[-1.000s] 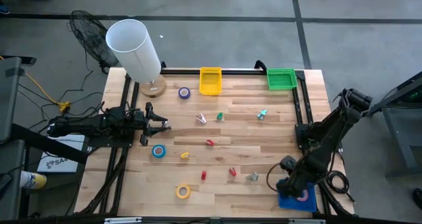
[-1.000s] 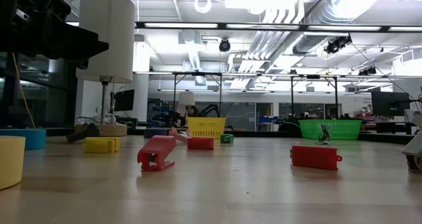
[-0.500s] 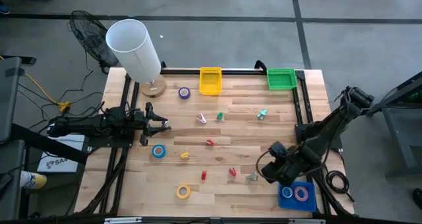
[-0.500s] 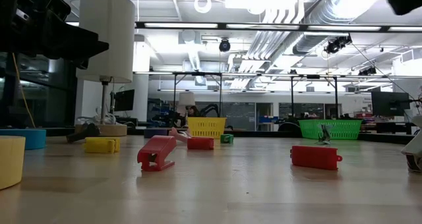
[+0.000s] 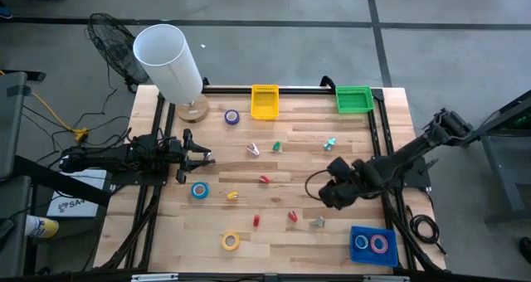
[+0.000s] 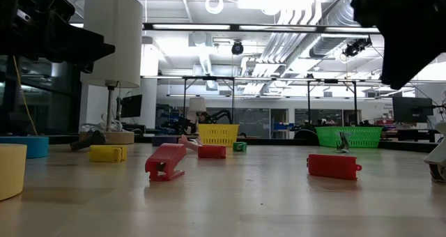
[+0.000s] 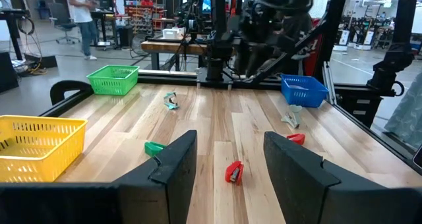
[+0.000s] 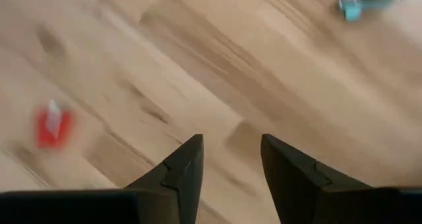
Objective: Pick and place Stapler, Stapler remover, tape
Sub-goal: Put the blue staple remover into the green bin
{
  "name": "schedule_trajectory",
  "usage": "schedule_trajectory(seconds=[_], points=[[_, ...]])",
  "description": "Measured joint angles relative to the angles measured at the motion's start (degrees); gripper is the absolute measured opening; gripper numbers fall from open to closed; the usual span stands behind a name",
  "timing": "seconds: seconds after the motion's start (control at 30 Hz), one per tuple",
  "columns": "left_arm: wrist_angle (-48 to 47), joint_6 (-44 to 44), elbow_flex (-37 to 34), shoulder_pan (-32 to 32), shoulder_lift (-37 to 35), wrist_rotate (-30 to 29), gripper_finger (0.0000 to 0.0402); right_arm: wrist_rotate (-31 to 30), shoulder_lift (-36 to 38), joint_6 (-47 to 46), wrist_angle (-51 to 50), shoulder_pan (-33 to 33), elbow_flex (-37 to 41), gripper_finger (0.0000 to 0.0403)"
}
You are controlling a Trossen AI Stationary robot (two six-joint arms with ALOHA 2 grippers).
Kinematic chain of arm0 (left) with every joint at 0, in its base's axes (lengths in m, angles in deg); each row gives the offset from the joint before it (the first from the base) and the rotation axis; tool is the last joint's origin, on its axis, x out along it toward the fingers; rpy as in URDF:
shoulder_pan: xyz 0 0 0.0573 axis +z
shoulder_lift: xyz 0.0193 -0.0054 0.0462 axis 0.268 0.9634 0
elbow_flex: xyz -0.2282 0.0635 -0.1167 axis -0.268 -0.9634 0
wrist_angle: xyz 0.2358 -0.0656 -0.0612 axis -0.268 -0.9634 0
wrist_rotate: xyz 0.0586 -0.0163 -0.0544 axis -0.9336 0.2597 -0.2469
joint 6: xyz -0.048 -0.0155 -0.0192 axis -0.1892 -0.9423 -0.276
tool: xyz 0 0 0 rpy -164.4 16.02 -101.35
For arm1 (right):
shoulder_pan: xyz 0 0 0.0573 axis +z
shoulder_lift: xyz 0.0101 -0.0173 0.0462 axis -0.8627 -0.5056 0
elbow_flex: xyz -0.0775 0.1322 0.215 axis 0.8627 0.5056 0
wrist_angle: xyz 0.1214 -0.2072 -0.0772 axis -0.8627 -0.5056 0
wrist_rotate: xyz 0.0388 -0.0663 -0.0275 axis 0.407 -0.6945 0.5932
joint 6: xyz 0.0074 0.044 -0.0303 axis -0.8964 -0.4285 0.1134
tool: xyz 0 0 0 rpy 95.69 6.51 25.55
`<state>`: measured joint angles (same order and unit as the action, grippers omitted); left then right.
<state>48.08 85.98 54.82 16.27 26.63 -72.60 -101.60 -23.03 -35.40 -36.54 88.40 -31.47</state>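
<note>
R gripper (image 5: 322, 191) above table (image 5: 348, 149), jaws spread (empty); L gripper (image 5: 203, 157) jaws spread.

A white lampshade (image 5: 168, 60) on its wooden base (image 5: 192, 110) stands beside a black fan (image 5: 112, 40).

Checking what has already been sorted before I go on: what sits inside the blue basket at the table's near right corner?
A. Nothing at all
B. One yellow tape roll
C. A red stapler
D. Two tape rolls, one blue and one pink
D. The high view shows the blue basket holding a blue tape roll and a pink tape roll side by side; the yellow tape roll lies on the table outside it.
</note>
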Motion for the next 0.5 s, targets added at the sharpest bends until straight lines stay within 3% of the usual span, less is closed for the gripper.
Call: schedule_trajectory(seconds=[0.1,0.2,0.33,0.5], points=[[0.0,0.0,-0.02,-0.01,-0.01,0.01,0.0175,1.09,-0.01,17.1,-1.25,-2.17,0.0,0.0144],[0.0,0.0,-0.02,0.0,0.0,0.0,0.0175,-4.04,-0.01,30.39,-3.36,-4.25,0.0,0.0151],[-0.01,0.02,0.0,0.0,0.0,-0.01,0.0175,-8.78,-0.01,42.92,-4.2,-8.54,1.77,0.0172],[-0.01,0.01,-0.02,0.0,0.01,-0.01,0.0175,-5.06,-0.02,54.14,-3.26,-15.87,6.83,0.0207]])
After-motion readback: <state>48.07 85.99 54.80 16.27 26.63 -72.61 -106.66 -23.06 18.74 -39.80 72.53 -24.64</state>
